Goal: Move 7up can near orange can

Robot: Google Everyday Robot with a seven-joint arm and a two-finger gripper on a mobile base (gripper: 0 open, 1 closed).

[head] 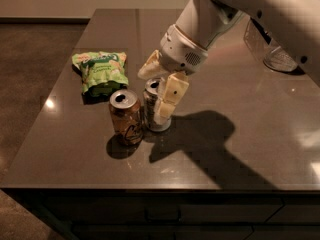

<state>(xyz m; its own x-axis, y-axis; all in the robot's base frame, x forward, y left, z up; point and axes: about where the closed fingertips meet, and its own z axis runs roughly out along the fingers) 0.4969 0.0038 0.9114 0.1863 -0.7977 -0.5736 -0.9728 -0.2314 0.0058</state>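
The 7up can (151, 87) stands upright on the dark table (235, 154), partly hidden by my gripper. Its silver top and a strip of its pale side show. The orange can (126, 118), orange-brown with dark script and an opened silver top, stands upright just left of it, almost touching. My gripper (155, 98) reaches down from the upper right on the white arm (200, 29) and sits around the 7up can.
A green snack bag (101, 71) lies behind and to the left of the cans. A clear glass container (272, 51) stands at the back right, behind the arm. The table's front edge runs below the cans.
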